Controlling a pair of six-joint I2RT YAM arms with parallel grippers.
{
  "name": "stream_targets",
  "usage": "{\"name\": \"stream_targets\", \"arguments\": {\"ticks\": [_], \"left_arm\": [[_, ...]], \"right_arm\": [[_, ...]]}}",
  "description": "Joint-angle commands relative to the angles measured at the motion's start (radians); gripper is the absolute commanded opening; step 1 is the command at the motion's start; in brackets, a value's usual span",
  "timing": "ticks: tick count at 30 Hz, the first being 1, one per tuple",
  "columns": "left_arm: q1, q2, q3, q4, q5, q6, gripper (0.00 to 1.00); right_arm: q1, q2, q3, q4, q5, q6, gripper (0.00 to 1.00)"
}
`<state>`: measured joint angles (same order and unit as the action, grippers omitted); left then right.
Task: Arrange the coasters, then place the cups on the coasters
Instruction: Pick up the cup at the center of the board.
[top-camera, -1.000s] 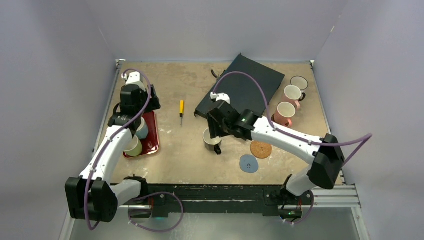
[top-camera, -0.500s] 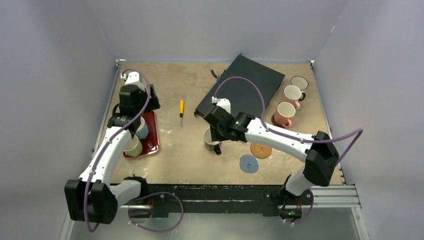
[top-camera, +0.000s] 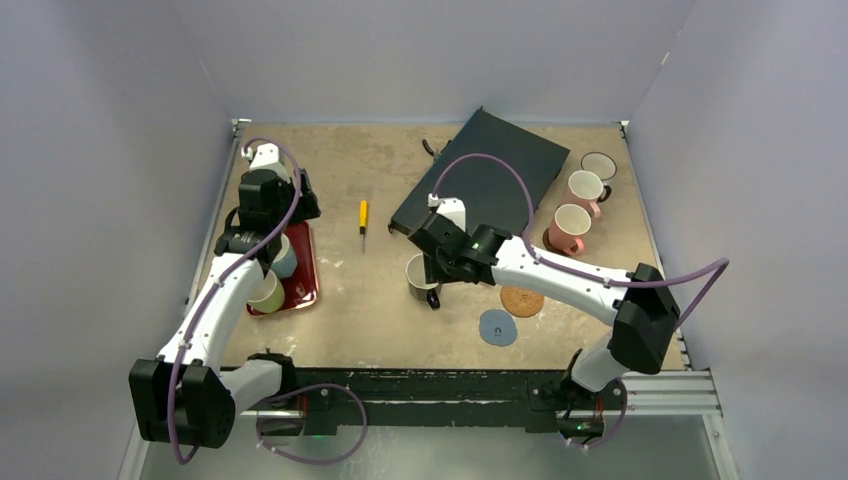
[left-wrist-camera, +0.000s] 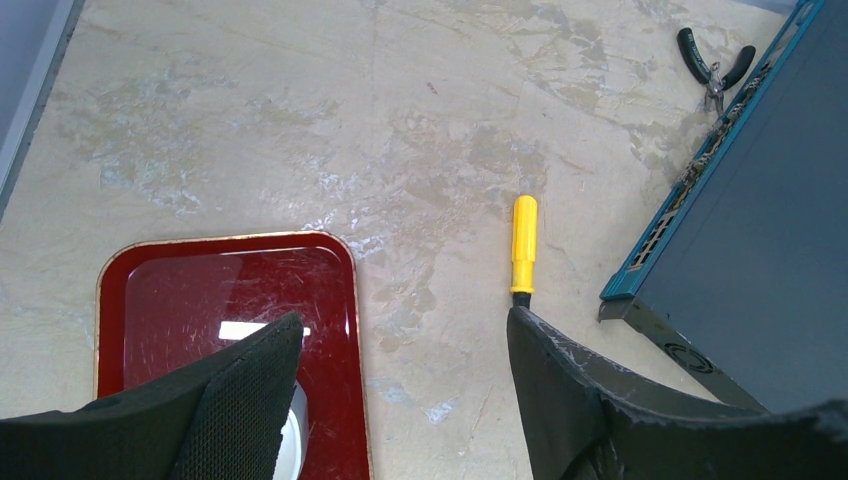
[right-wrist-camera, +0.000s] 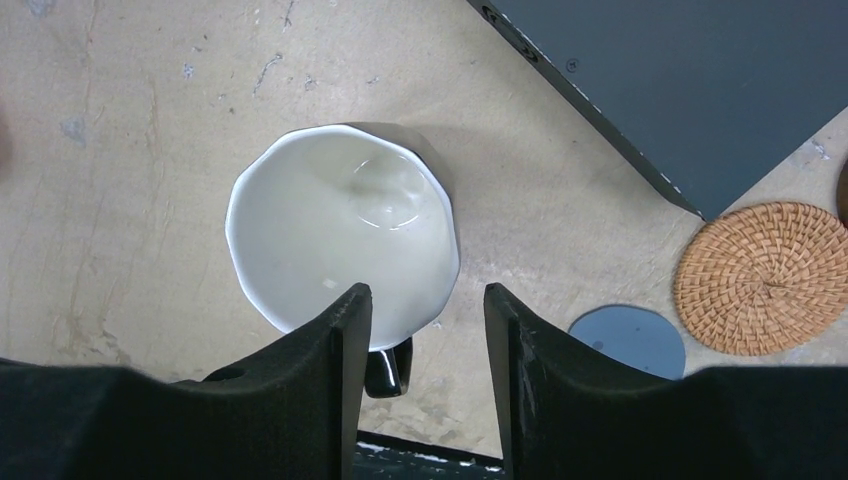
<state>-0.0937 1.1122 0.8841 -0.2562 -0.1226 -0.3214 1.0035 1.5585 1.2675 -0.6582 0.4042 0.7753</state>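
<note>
A dark cup (right-wrist-camera: 345, 240) with a cream inside stands on the table, its handle (right-wrist-camera: 388, 368) towards the near edge. My right gripper (right-wrist-camera: 425, 300) hangs open just over it (top-camera: 432, 262). One finger is over the cup's inside, the other outside its rim, with a gap showing. A cork coaster (right-wrist-camera: 765, 275) and a blue-grey coaster (right-wrist-camera: 628, 340) lie to its right. My left gripper (left-wrist-camera: 402, 320) is open and empty over the red tray's (left-wrist-camera: 200, 290) right edge. A light blue cup (top-camera: 285, 258) and a green cup (top-camera: 267, 292) stand on that tray.
A dark flat box (top-camera: 485, 180) lies behind the right gripper. A yellow screwdriver (left-wrist-camera: 523, 240) and pliers (left-wrist-camera: 712, 65) lie on the table. Two pink cups (top-camera: 572, 228) (top-camera: 585, 187) and a white cup with a dark rim (top-camera: 600, 165) stand at the back right.
My right gripper shifted slightly towards the near edge and down over the dark cup and its jaws narrowed a little. The left arm stayed still.
</note>
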Motion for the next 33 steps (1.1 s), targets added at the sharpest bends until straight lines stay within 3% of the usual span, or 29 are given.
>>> {"name": "stream_targets", "arguments": {"ticks": [1,6,15,18,21,33], "left_arm": [[0.003,-0.002,-0.007,0.014,0.008,0.009,0.71],[0.003,0.003,-0.007,0.015,0.013,0.009,0.71],[0.003,0.007,-0.007,0.011,0.014,0.009,0.71],[0.003,0.008,-0.008,0.012,0.013,0.011,0.71],[0.002,0.009,-0.006,0.013,0.013,0.012,0.71],[0.003,0.009,-0.005,0.008,0.013,0.016,0.71]], "right_arm": [[0.007,-0.045,-0.006,-0.043,0.048,0.036,0.49],[0.007,-0.018,-0.017,-0.009,0.043,0.025,0.49],[0.006,0.113,0.029,-0.003,0.076,-0.014,0.32],[0.006,0.117,0.03,0.005,0.076,-0.019,0.23],[0.007,0.101,0.031,0.006,0.072,-0.034,0.01],[-0.059,-0.066,0.113,-0.162,0.016,-0.321,0.0]]}}
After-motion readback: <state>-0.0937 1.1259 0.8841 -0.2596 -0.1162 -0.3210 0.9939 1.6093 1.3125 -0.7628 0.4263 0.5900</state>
